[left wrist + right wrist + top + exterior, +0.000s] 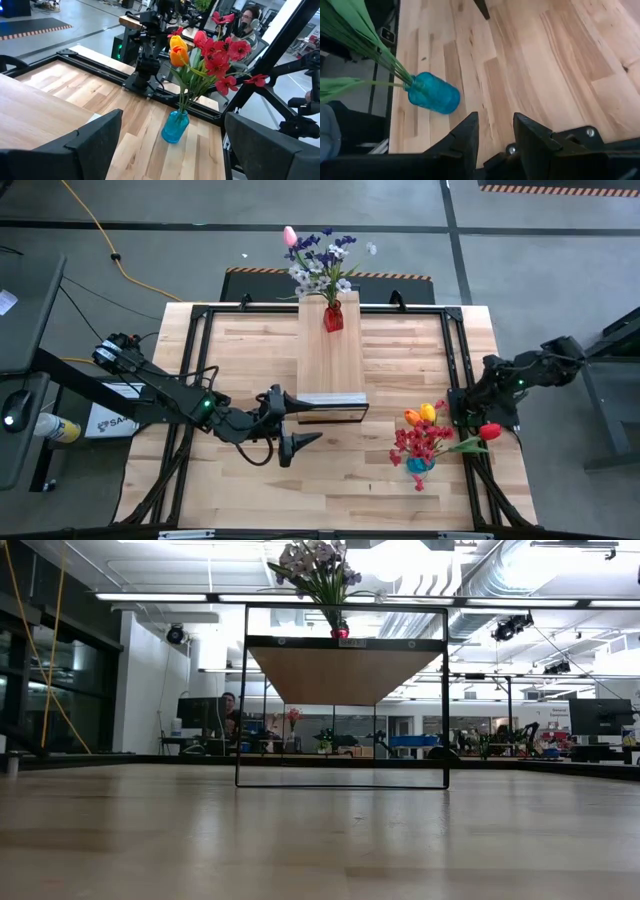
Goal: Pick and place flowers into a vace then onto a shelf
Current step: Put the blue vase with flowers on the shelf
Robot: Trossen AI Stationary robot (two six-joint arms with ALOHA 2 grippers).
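the left gripper (296, 424) has its fingers (95, 142) spread wide and released, grasping nothing, high over the wooden surface (240, 370) just beside the near end of the shelf (329, 360), the end with the light metallic strip. the right gripper (470, 418) hangs at the surface's edge well to the far side of the shelf from the left one; its fingers (465, 137) stand narrowly apart with bare wood showing in the gap, clenched on nothing. near it a blue vase (419, 465) stands on the surface, off the shelf, carrying red, orange and yellow flowers (428, 432) that lean toward the right gripper without touching its fingers. a red vase (333, 316) sits on the shelf at the end away from the strip, filled with a bunch of purple, white and pink flowers (320, 255). in the low view this bunch shows above the raised shelf. a person (247, 22) sits in the room beyond the surface
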